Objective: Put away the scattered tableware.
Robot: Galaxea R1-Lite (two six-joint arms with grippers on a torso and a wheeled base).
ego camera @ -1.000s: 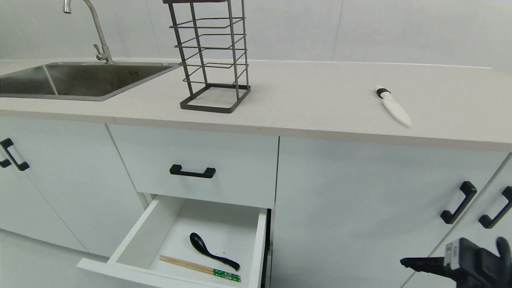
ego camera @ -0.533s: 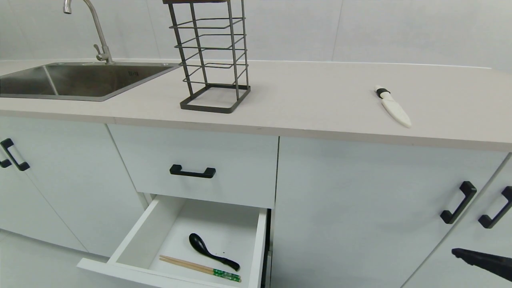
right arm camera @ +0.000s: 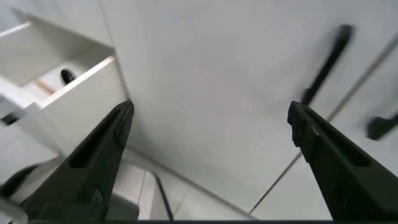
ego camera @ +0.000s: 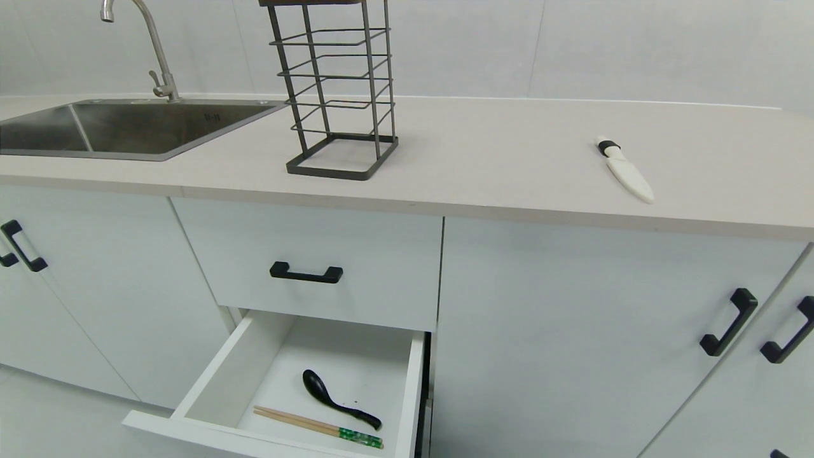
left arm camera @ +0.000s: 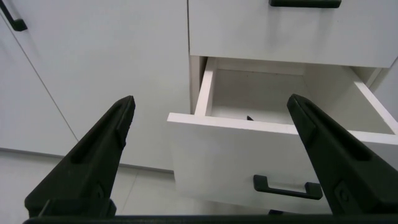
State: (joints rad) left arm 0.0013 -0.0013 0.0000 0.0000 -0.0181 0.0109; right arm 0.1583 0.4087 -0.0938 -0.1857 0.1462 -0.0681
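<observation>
Done: spoon (ego camera: 337, 401) and chopsticks (ego camera: 318, 426) are stowed in the open drawer (ego camera: 206, 372). Pending: knife (ego camera: 626, 170) is left on the worktop (ego camera: 496, 159), above and well right of the drawer. The left gripper (left arm camera: 210, 102) and right gripper (right arm camera: 210, 109) are held apart, nothing gripped.

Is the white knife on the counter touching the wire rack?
Apart. The head view shows the white knife lying far to the right of the wire rack, with a broad stretch of bare counter between them.
</observation>
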